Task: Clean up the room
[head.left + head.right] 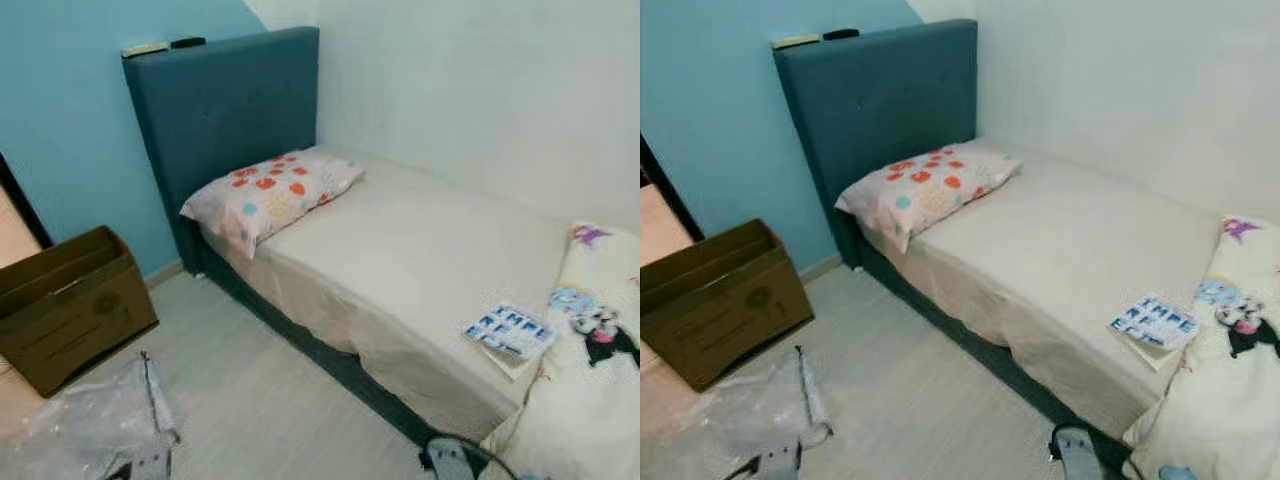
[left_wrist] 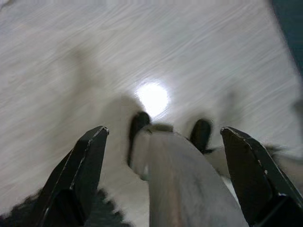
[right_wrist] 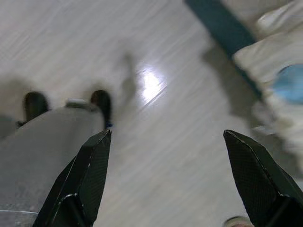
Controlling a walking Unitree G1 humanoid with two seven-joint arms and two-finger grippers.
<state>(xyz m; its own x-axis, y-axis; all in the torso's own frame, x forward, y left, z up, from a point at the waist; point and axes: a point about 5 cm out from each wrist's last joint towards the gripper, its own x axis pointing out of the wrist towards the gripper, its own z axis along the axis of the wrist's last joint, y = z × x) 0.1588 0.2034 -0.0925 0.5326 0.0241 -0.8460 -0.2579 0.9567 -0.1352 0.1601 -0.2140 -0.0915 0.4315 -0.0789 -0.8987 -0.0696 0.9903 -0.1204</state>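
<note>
A single bed (image 1: 420,250) with a beige sheet stands against the white wall, under a blue headboard (image 1: 225,100). A flowered pillow (image 1: 270,195) lies at its head. Near the bed's front edge rests a blue-and-white book (image 1: 510,332), beside a cream cartoon-print blanket (image 1: 590,370) that hangs off the bed. Crumpled clear plastic (image 1: 100,420) lies on the floor. My left gripper (image 2: 164,130) hangs open above the pale floor, holding nothing. My right gripper (image 3: 168,135) is likewise open and empty, near the bed base.
An open cardboard box (image 1: 65,305) stands on the floor by the blue wall. Two small flat items (image 1: 160,46) sit on top of the headboard. Part of my right arm shows at the bed's foot. Pale floor runs between box and bed.
</note>
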